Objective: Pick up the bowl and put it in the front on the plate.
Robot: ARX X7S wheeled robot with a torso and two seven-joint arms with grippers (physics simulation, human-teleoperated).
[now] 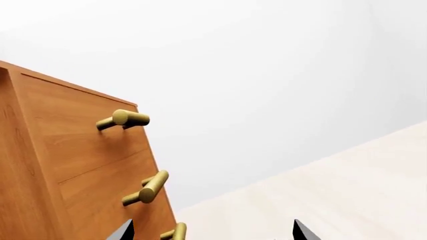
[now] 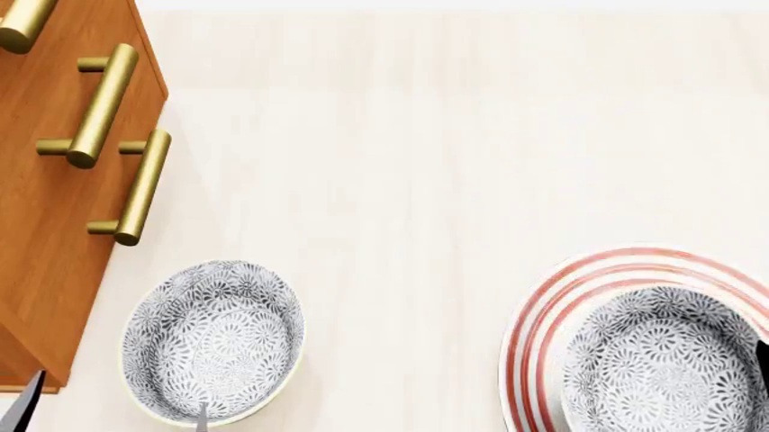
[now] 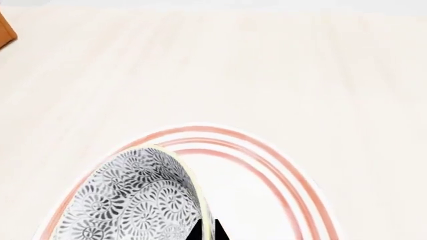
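Observation:
The bowl (image 3: 137, 200), white with dense grey-blue flowers, is over the left part of the plate (image 3: 267, 165), a wide white plate with two thin red rings. My right gripper (image 3: 207, 231) is shut on the bowl's rim, one black fingertip inside it and one outside. In the head view this bowl (image 2: 661, 360) and plate (image 2: 535, 333) are at the front right, with a dark piece of the right gripper (image 2: 762, 364) at the frame edge. Whether the bowl rests on the plate I cannot tell. My left gripper (image 1: 213, 232) is open and holds nothing.
A second, identical-looking bowl (image 2: 211, 342) stands on the pale table (image 2: 420, 162) at the front left, with the left fingertips (image 2: 24, 400) just beside it. A wooden drawer cabinet (image 2: 49, 207) with brass bar handles (image 2: 103, 103) fills the left side.

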